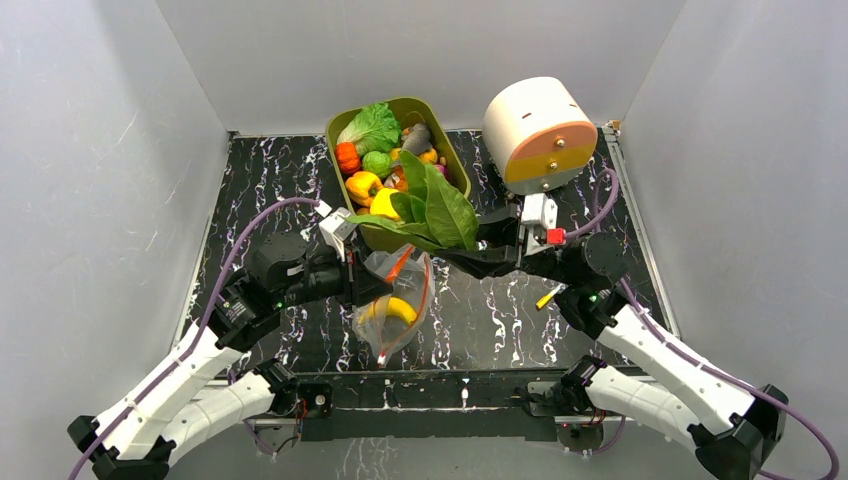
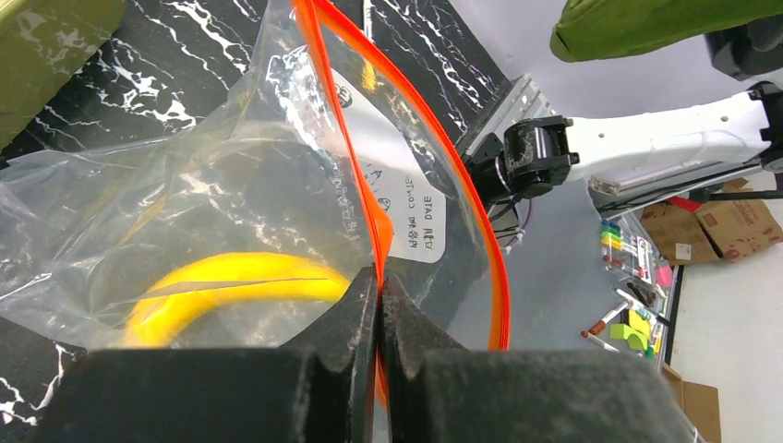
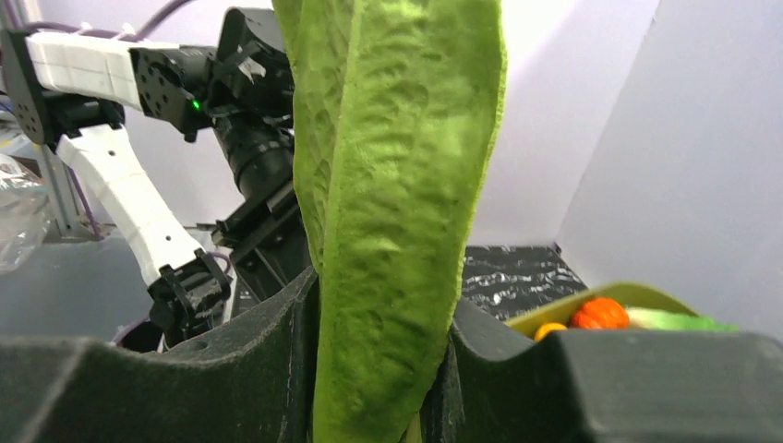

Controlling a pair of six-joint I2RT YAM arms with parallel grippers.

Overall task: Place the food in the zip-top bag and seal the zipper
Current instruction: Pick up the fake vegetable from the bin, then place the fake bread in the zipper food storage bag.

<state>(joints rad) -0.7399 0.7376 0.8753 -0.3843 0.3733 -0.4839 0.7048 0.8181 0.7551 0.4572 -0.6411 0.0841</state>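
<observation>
Left claw (image 2: 379,281): pinched on zipper (image 2: 374,231) | right claw (image 3: 383,295): clamped on leafy green (image 3: 397,185) | advice: to be lowered tip-first into zip-top bag (image 2: 231,185) mouth, frame centre.

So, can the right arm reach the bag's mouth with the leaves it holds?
Probably yes: the left gripper holds the zipper, the zip-top bag gapes, and nothing stands between it and the green leaves.

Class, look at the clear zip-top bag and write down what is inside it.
A yellow banana lies inside the zip-top bag, seen through the plastic. Crinkles and the left claw cover parts of it, so smaller pieces cannot be ruled out.
</observation>
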